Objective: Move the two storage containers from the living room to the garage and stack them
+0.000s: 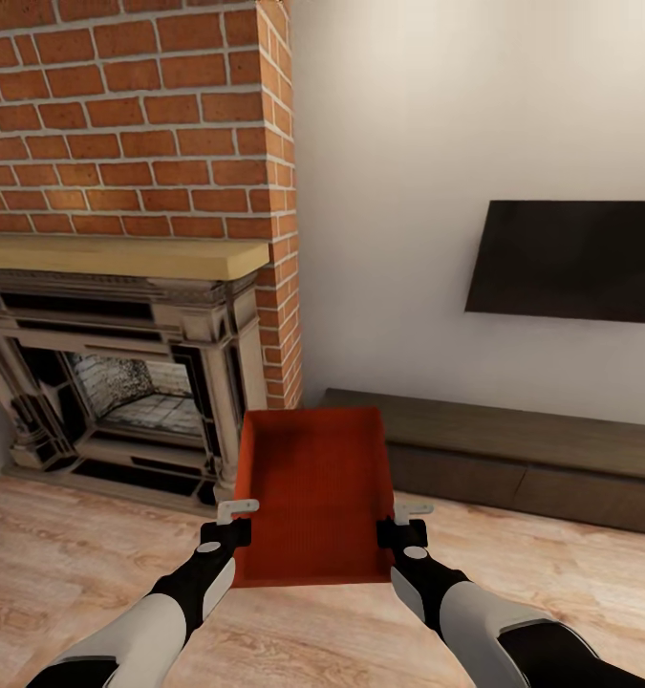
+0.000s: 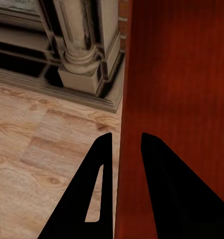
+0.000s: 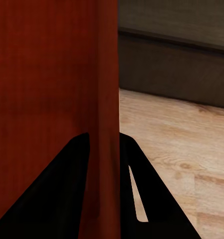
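Observation:
I hold one orange-red open-top storage container [image 1: 312, 497] in front of me over the light wood-plank floor [image 1: 64, 573] of the living room. My left gripper [image 1: 234, 521] is shut on its left side wall and my right gripper [image 1: 400, 524] on its right side wall. In the left wrist view the left gripper [image 2: 126, 135] has its black fingers on either side of the container [image 2: 176, 74] wall. The right wrist view shows the right gripper [image 3: 104, 135] pinching the container [image 3: 47, 64] wall the same way. The garage is out of view.
An ornate fireplace [image 1: 121, 382] under a red brick chimney [image 1: 131, 115] stands ahead on the left. A black TV [image 1: 570, 258] hangs on the pale wall to the right, above a long dark low bench [image 1: 532, 459].

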